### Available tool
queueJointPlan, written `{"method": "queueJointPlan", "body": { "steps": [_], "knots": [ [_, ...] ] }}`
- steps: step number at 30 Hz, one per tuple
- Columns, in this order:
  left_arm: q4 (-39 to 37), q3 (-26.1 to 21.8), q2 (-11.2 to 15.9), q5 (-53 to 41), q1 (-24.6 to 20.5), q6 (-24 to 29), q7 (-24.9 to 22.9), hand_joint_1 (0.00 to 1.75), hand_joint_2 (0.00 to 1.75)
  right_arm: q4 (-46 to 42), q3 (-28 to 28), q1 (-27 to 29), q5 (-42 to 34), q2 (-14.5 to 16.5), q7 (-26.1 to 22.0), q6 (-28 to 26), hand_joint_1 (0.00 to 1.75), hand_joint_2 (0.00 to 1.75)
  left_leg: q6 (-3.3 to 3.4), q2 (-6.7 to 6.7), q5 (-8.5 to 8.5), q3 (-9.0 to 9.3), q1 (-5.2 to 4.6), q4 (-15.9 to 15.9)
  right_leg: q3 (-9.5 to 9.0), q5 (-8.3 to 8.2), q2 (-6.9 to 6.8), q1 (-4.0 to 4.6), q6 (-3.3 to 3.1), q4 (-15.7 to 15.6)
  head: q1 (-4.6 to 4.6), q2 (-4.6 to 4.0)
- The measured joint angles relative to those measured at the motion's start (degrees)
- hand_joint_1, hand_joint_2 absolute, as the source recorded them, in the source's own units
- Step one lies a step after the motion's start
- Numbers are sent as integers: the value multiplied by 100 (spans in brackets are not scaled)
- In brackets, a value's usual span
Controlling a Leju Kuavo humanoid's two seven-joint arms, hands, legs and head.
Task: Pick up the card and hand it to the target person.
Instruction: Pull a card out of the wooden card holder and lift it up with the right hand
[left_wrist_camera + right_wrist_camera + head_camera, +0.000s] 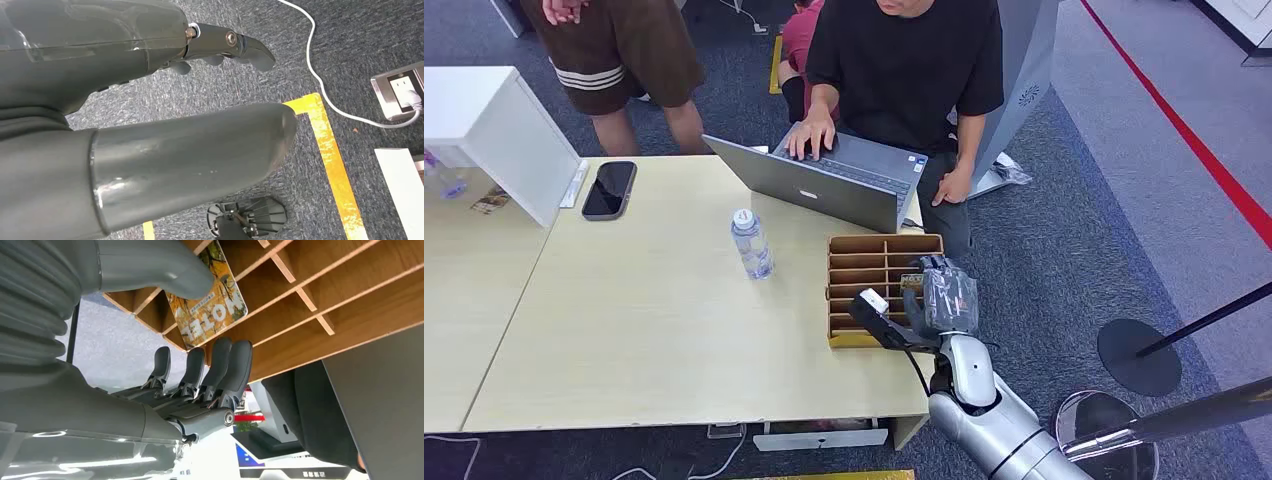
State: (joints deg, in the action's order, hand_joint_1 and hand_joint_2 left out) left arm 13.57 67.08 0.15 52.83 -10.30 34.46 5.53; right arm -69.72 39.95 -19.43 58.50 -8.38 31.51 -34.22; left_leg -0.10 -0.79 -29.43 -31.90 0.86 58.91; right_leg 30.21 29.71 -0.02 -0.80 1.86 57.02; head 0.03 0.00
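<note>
- One card (210,295) at stake: standing tilted in a slot of the wooden divider tray (869,262), near the desk's (654,330) right edge, not yet lifted out.
- Right hand (944,300) reaching into that tray; thumb (150,265) lying across the card's face, fingers (220,365) just under its lower edge against a partition. Cannot tell whether truly pinched or merely touched.
- Likely slip: closing with the fingers on the partition rather than the card, then pulling away with nothing.
- Likely snag: lifting at an angle, jamming the card against the slot wall, bending it or dragging the light tray towards the desk's front edge.
- Possible drop: thin, glossy card sliding from a shallow hold during the reach across to the person (904,70) at the laptop (824,185), just behind the tray.
- Possible knock against the laptop lid if swung out low.
- Left hand (150,100) hanging over the carpet, fingers apart, holding nothing; no help in a fumble.
</note>
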Motion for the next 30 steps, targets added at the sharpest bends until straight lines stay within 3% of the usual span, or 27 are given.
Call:
{"method": "queueJointPlan", "body": {
  "steps": [17,30],
  "knots": [
    [0,0,0,6,1,3,-2,0,0,0,88,0,203,-52,141,235,106,175,0,0,0,0,0,0,0,0,0,0,0,0,1,0],
    [0,0,1,7,1,3,0,0,0,-8,110,-17,281,-83,169,267,135,175,0,0,0,1,0,0,0,0,0,0,0,0,1,0]
  ]
}}
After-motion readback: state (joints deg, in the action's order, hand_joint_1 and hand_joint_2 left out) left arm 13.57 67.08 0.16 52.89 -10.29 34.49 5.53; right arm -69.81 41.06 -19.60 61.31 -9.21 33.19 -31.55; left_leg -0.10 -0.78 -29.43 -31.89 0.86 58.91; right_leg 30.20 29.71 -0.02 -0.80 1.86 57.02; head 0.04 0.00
